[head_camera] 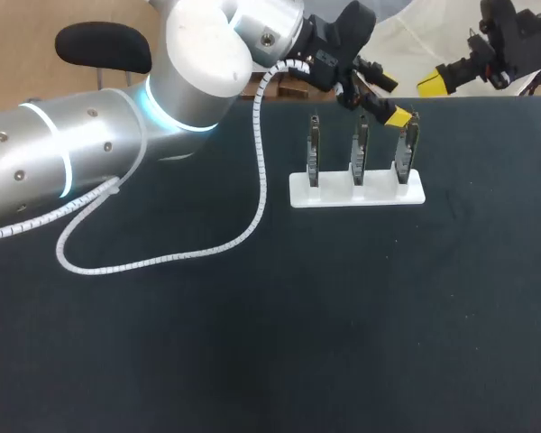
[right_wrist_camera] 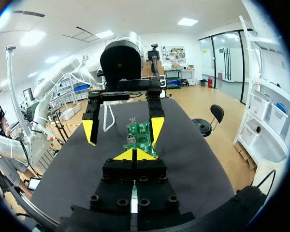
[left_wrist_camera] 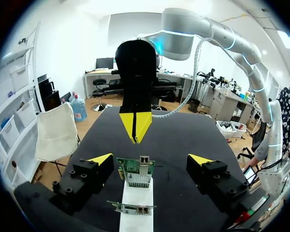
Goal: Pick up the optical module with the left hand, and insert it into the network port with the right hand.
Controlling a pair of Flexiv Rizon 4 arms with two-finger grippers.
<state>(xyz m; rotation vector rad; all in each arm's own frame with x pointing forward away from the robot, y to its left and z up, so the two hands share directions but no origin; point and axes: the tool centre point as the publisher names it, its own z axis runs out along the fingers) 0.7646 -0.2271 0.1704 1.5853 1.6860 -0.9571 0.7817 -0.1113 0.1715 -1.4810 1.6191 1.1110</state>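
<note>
Black tabletop, white stand upper centre, three upright green cards.
Left gripper open, straddling rightmost card; optical module looks seated in its top edge: light, rigid, fragile, so pinch the metal sides. Right gripper closed, empty, upper right.

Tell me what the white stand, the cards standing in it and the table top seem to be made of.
White stand: probably plastic, smooth matte, evenly white. Network cards: green circuit board with shiny metal port cages. Table top: dark matte mat or cloth, no glare; which, unclear.
</note>
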